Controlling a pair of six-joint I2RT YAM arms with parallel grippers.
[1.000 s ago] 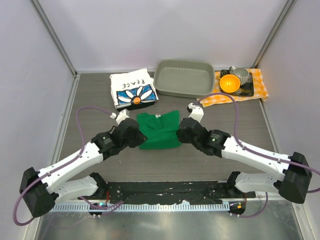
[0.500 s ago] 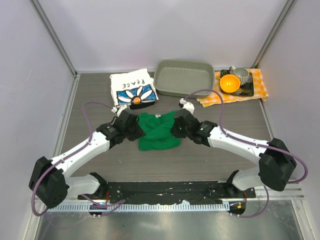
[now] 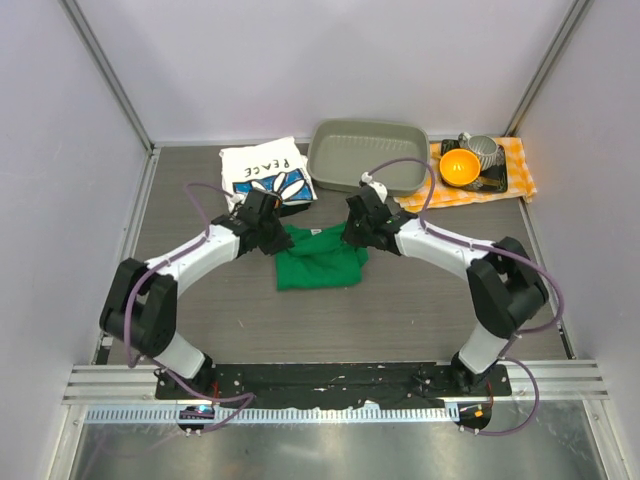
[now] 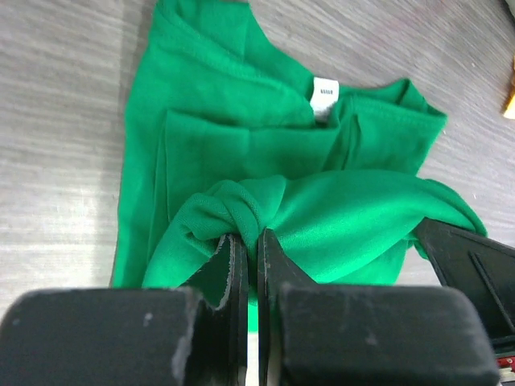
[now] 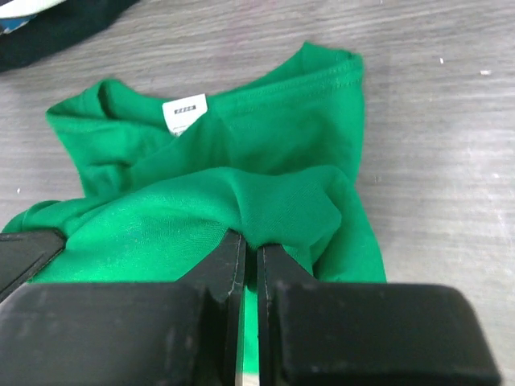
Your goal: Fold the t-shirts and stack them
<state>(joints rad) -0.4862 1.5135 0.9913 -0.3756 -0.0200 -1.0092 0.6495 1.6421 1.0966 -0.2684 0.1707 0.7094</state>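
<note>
We see green t-shirt (image 3: 320,262) at centre, half folded, rumpled, side edges bunched up and raised, white neck label (image 3: 316,232) showing on far side. White PEACE t-shirt (image 3: 262,172) lies folded flat far-left, daisy print up, close by.

A robotics lab cell: plain white panel walls (image 3: 330,60) on metal posts (image 3: 105,70) enclose a grey wood-grain table (image 3: 420,310) carrying bolted-down white-and-black robot arms (image 3: 445,245).

The unprinted t-shirt (image 3: 318,262) is lying mid-table (image 3: 420,300), with the left gripper (image 3: 273,234) at its far-left corner and the right gripper (image 3: 351,232) at its far-right corner. The PEACE t-shirt (image 3: 265,178) is lying beyond it to the left. The tub (image 3: 366,128) is sitting right of that, and the checked cloth (image 3: 515,157), farther right, is carrying a bowl (image 3: 458,167).
</note>
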